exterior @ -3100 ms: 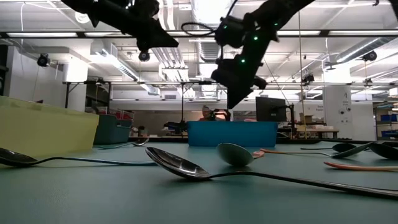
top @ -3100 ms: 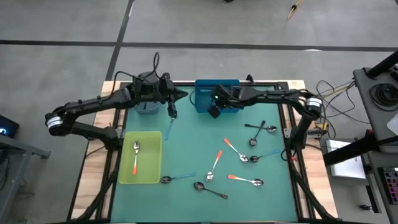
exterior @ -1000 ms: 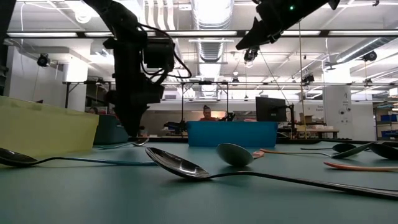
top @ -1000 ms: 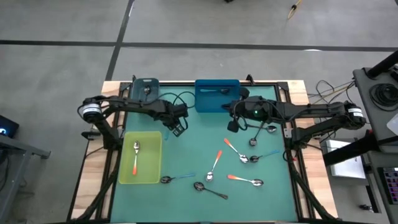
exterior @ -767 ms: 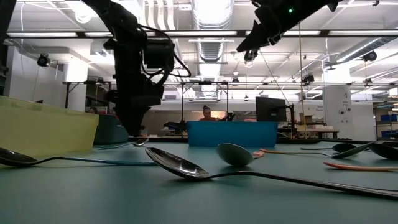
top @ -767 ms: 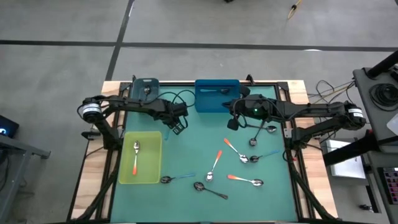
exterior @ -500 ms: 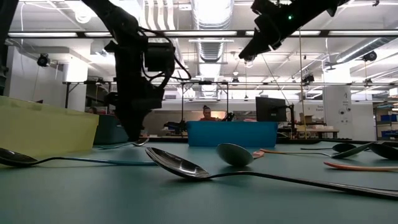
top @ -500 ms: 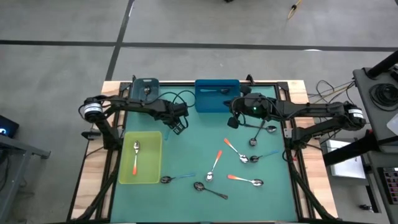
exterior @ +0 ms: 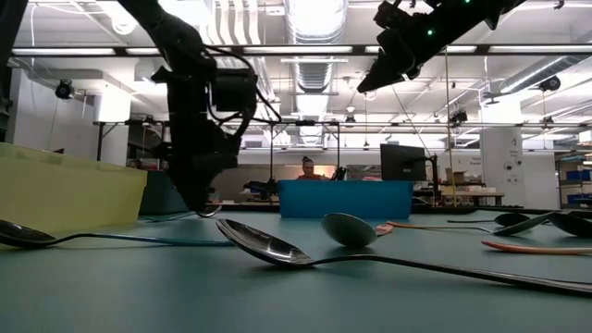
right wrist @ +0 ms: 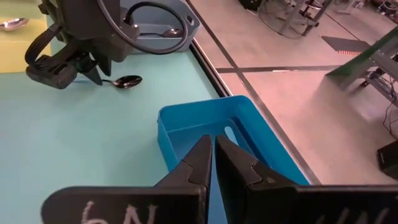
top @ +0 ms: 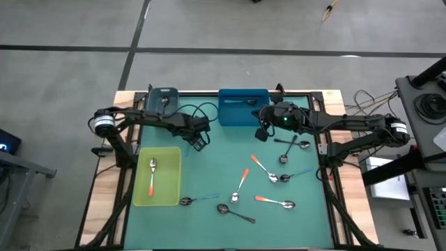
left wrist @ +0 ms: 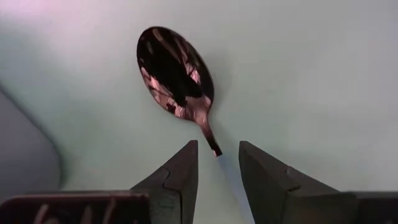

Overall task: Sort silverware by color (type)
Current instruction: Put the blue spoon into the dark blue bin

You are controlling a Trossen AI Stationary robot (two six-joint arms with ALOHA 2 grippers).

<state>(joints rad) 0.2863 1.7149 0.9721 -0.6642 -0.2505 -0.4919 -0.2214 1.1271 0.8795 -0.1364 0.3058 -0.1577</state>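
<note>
A spoon [left wrist: 176,71] with a shiny bowl lies flat on the green mat at the far left, and its pale handle blends into the mat. My left gripper [left wrist: 217,146] points down over it, open, one finger on each side of the handle just behind the neck. The same gripper [top: 197,144] shows in the high view, in front of the grey bin [top: 164,101]. My right gripper [right wrist: 213,155] hangs shut with nothing in it, high above the mat beside the blue bin [top: 243,107]. Several more spoons lie on the mat's near right part, among them an orange-handled one [top: 261,167]. My left gripper comes from above with its fingers on either side of the spoon's handle, just behind the neck [left wrist: 211,140]. I cannot tell whether they touch it. The spoon lies flat on the mat.
A yellow-green tray [top: 171,195] at the near left holds an orange-handled spoon [top: 152,178]. The grey bin and the blue bin each hold a spoon. Dark spoons [top: 289,146] lie near the right edge, and a blue-handled one [top: 197,200] lies near the front.
My right gripper has risen and shifted a little to the right, alongside the blue bin, and has stayed shut.
</note>
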